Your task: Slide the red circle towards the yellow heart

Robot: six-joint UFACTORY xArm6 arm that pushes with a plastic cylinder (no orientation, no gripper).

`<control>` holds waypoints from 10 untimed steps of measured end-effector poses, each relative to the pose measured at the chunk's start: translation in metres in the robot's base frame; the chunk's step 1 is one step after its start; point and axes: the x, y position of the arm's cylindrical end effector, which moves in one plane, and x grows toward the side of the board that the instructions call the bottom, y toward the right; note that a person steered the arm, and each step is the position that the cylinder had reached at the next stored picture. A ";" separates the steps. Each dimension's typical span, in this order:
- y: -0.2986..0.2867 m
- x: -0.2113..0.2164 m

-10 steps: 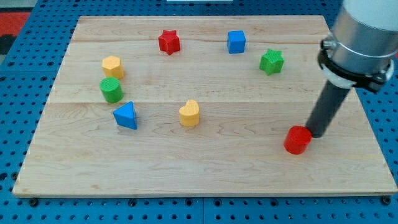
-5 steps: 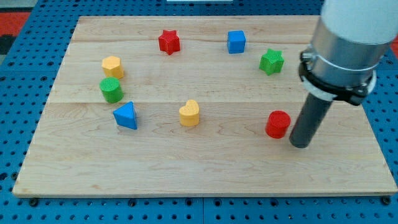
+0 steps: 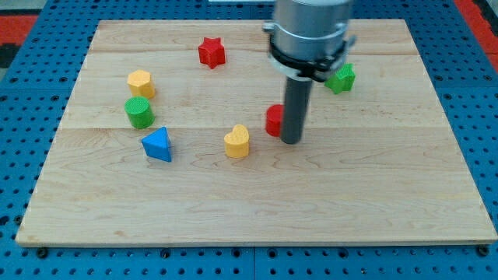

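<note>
Wooden board (image 3: 373,194) on blue pegboard (image 3: 23,117). My tip (image 3: 291,141): bare rod end, nothing held, set down on the board near its middle. Red circle (image 3: 274,120): touching the rod on the view's left, partly hidden behind it. Yellow heart (image 3: 237,142): near, further to the view's left and slightly lower. Outward: green star (image 3: 342,78), red star (image 3: 211,52), blue triangle (image 3: 158,145), green cylinder (image 3: 139,113), yellow block (image 3: 141,82).

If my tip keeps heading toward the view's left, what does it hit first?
My tip already sits against the red circle on its right; pushed on, that block probably meets the yellow heart next, slightly lower-left.
</note>
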 end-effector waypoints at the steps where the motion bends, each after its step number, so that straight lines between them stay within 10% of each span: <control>1: 0.010 -0.019; 6: 0.010 -0.097; 10: -0.059 -0.070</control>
